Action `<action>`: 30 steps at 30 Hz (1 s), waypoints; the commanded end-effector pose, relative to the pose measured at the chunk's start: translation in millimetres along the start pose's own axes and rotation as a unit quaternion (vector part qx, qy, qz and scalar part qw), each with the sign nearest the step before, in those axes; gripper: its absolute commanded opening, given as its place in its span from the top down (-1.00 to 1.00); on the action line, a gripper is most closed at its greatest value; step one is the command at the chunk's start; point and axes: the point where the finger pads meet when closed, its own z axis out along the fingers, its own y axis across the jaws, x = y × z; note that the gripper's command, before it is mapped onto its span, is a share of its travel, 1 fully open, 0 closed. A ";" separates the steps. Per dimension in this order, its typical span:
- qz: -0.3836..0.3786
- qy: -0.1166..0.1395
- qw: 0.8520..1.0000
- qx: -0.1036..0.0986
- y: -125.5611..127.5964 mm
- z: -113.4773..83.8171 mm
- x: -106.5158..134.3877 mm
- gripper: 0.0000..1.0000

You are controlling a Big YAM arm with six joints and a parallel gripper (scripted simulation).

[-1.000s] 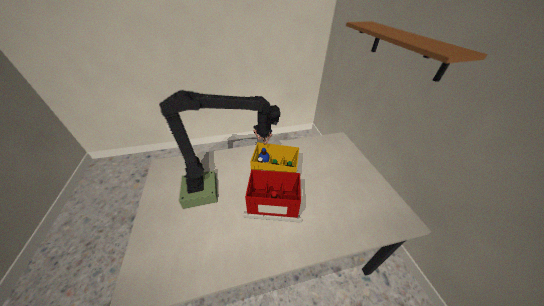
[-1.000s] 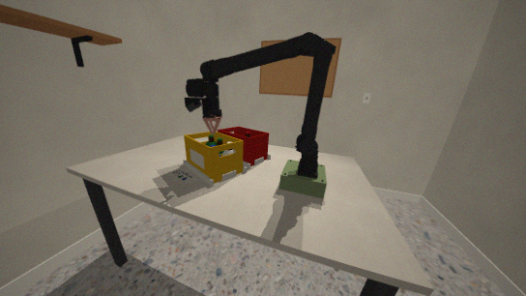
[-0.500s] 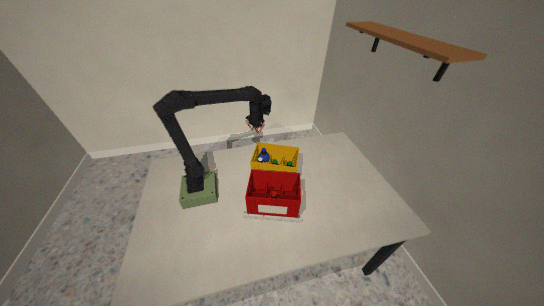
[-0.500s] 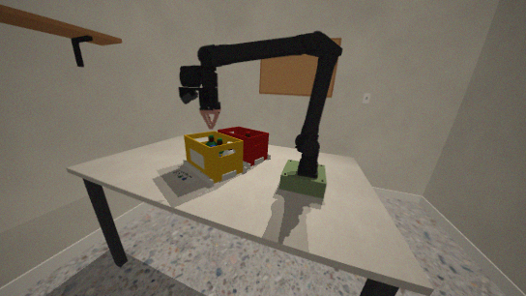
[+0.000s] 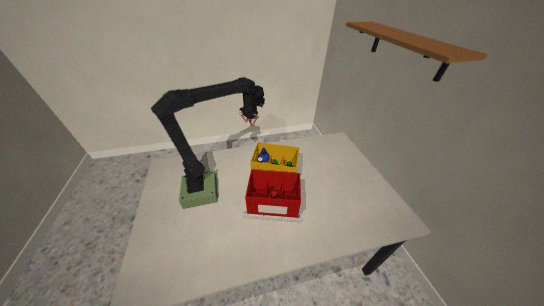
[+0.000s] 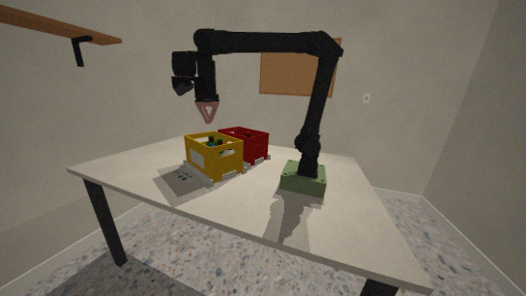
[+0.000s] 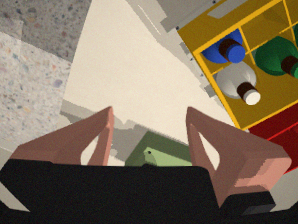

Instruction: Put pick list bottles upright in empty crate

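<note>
My gripper (image 5: 251,123) (image 6: 208,122) (image 7: 149,113) is open and empty, in the air above and to the side of the yellow crate (image 5: 257,166) (image 6: 218,166) (image 7: 197,37). In that crate stand a blue bottle (image 5: 264,156) (image 7: 235,52), a white bottle (image 5: 260,159) (image 7: 235,80), a green bottle (image 5: 274,161) (image 7: 275,57) and a second green bottle (image 5: 289,163). The red crate (image 5: 274,202) (image 6: 258,145) (image 7: 280,132) has at least one red-capped bottle (image 5: 274,194); its other compartments are hard to see. Small colored marks (image 6: 183,175) show beside the yellow crate, too small to read.
The crates stand close together, the red one nearer the viewer in the top view. The green arm base (image 5: 199,196) (image 6: 303,186) (image 7: 170,157) stands beside them. A wooden shelf (image 5: 410,40) (image 6: 53,28) hangs on the wall, far from the arm.
</note>
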 end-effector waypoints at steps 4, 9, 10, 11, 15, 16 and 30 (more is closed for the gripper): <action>0.016 -0.031 0.999 0.001 20.2 -38.7 -16.9 -0.21; 0.016 -0.026 1.000 0.000 42.8 -47.0 -16.5 -0.21; 0.016 -0.026 1.000 0.000 47.3 -49.5 -16.2 -0.21; 0.016 -0.026 1.000 0.000 51.7 -51.9 -15.9 -0.21; 0.016 -0.026 1.000 -0.001 69.6 -61.6 -14.5 -0.21; 0.016 -0.026 1.000 -0.001 74.1 -64.0 -14.2 -0.21; 0.017 -0.026 1.000 -0.003 127.4 -92.9 -9.9 -0.21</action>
